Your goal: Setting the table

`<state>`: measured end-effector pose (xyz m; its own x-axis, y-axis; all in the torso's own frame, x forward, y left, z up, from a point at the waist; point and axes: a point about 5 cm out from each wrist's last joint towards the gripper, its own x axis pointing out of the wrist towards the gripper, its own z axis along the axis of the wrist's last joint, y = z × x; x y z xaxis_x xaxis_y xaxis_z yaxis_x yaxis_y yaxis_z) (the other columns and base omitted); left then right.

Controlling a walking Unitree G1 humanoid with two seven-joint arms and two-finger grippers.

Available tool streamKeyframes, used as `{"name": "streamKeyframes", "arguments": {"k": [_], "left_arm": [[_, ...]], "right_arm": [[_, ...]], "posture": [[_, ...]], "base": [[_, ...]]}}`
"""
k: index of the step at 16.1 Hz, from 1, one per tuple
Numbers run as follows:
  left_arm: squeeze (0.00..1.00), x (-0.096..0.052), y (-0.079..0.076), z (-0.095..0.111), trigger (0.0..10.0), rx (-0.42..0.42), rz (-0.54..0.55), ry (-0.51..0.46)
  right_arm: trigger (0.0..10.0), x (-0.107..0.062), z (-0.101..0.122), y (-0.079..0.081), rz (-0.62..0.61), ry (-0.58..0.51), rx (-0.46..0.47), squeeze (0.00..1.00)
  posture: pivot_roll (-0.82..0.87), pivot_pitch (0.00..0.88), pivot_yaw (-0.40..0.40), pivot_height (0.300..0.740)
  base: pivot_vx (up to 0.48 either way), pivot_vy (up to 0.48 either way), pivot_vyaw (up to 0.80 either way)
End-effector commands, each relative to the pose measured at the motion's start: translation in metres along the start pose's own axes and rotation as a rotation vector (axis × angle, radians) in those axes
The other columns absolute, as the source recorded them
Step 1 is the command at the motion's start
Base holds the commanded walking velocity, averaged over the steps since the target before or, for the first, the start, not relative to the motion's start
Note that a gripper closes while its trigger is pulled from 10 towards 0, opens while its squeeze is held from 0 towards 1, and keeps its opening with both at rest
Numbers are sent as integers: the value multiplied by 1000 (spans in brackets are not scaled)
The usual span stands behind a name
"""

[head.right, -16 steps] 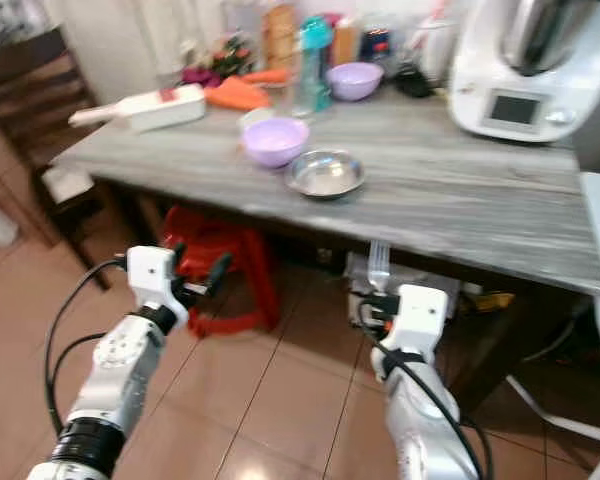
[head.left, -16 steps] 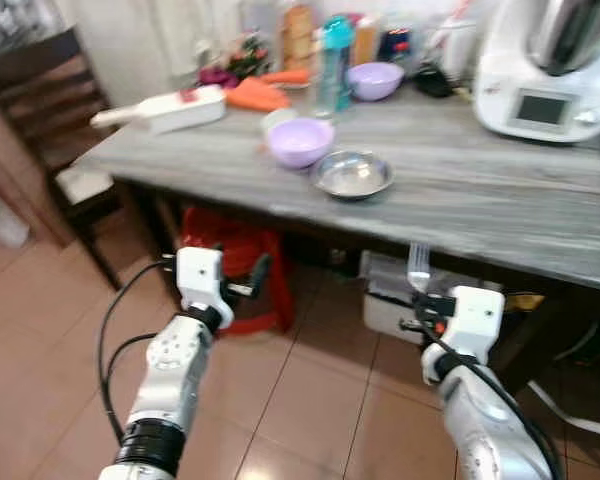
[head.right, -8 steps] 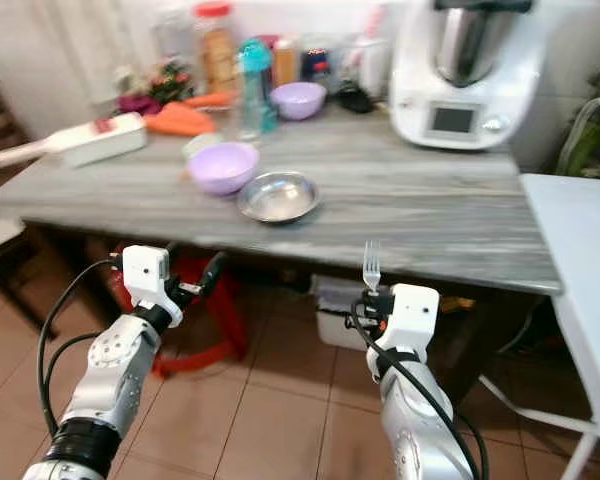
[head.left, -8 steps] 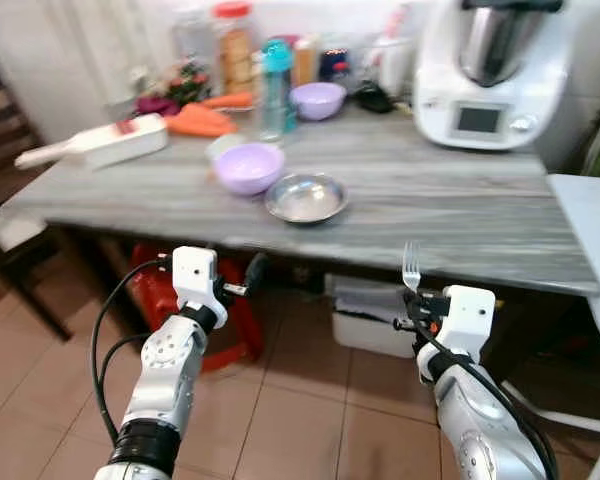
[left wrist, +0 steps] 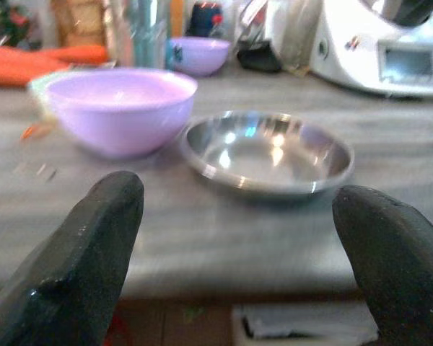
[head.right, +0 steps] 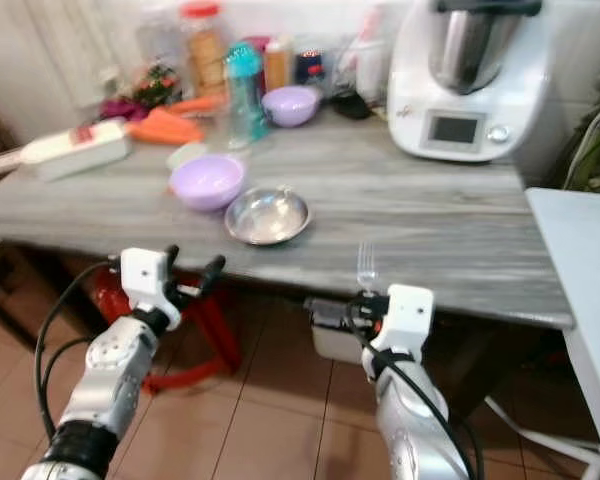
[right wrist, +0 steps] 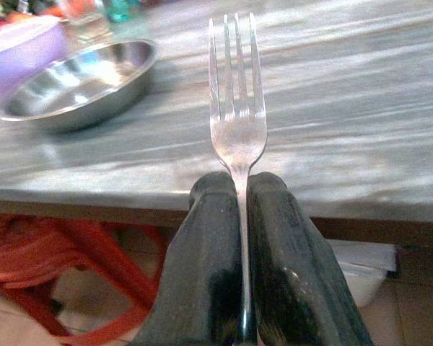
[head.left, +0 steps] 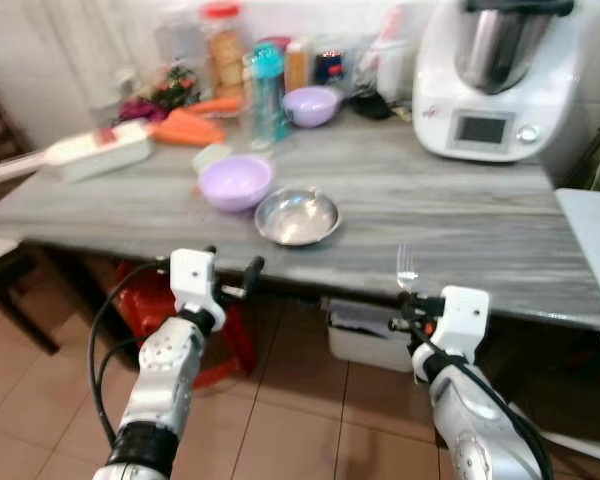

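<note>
I have the right gripper point(right wrist: 238, 216) clamped on a fork point(right wrist: 236, 108), handle pinched between both fingers, tines pointing forward. It sits just short of the counter's point(head.left: 460, 215) near edge, a little above the counter top and right of centre. My left gripper point(head.left: 230, 283) is also in front of the near edge, fingers point(left wrist: 94, 238) spread apart and holding nothing; its wrist view looks straight over the edge at a steel bowl point(head.left: 297, 216). That bowl stands a little in from the near edge, with a purple bowl point(head.left: 236, 182) just beside it on the left, whether touching I cannot tell. A second purple bowl point(head.left: 312, 105), bottles and orange items line the far edge; a white kitchen machine point(head.left: 500, 80) occupies the far right corner.
</note>
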<state>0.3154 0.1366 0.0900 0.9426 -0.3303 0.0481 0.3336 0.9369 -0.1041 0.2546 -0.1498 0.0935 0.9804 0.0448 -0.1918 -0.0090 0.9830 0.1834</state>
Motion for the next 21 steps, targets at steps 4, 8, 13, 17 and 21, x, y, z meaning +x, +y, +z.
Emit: {"name": "streamKeyframes", "arguments": {"k": [4,8,13,17,21], "left_arm": [[0,4,-9,1,10000,0,-29,-4],[0,4,-9,1,10000,0,-29,-3],[0,-5,4,0,10000,27,0,10],[0,-17,18,-1,10000,52,40,14],[0,-46,22,-5,10000,113,-22,45]], "right_arm": [[10000,-2,4,-7,-29,-20,-3,0],[10000,-2,4,-7,-31,-22,-3,0],[10000,-1,4,-7,-30,-23,-3,0],[10000,-1,4,-7,-27,-25,0,0],[10000,1,6,-6,-31,-33,11,0]], "posture": [[-160,0,50,740],[-161,0,53,740],[-159,0,53,740],[-159,0,53,740],[-144,3,57,740]], "base": [[348,0,0],[348,0,0],[341,0,0],[0,0,0],[0,0,0]]}}
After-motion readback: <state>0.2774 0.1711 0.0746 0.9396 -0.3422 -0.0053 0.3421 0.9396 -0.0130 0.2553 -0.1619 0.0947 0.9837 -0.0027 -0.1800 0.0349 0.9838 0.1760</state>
